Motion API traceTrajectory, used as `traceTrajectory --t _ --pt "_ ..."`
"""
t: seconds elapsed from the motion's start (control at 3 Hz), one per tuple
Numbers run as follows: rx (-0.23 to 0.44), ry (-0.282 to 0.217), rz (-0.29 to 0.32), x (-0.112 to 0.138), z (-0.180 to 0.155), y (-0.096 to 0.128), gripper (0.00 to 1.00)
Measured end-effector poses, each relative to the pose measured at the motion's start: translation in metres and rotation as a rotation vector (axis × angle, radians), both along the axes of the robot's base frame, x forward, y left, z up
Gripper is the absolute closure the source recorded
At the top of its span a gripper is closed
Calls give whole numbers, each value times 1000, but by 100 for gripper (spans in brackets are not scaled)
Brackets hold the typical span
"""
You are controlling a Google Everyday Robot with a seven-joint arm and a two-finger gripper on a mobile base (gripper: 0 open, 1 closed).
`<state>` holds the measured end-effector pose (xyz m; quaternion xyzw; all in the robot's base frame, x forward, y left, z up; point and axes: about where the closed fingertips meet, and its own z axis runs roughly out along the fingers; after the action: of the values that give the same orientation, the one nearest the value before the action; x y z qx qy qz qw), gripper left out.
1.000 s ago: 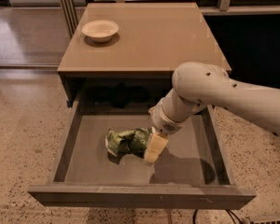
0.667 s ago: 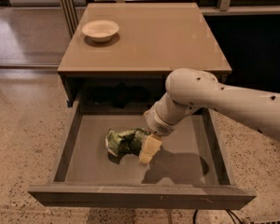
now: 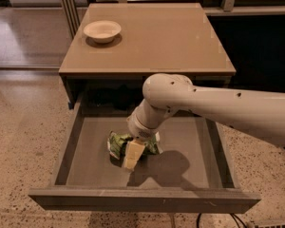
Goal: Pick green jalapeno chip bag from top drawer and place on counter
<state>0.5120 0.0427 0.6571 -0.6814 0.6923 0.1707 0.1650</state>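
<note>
The green jalapeno chip bag (image 3: 116, 144) lies crumpled on the grey floor of the open top drawer (image 3: 190, 172), left of centre. My gripper (image 3: 133, 155) is down inside the drawer, right over the middle of the bag and covering part of it. The white arm reaches in from the right, above the drawer. Green foil shows on both sides of the gripper. The tan counter (image 3: 166, 37) is directly above and behind the drawer.
A white round bowl (image 3: 102, 31) stands at the counter's back left corner. The drawer's front panel (image 3: 142, 199) is pulled out toward the camera. Speckled floor lies on both sides of the cabinet.
The arm has swung left and down. The gripper went from the bag's right edge to over the bag's middle. The bag has stayed in place.
</note>
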Motion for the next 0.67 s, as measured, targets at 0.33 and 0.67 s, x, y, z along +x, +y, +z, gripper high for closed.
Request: traceTrajectory --t 0.33,0.67 --pt "-5 6 17 -3 -9 18 0" --pt "-43 9 22 -5 -26 23 0"
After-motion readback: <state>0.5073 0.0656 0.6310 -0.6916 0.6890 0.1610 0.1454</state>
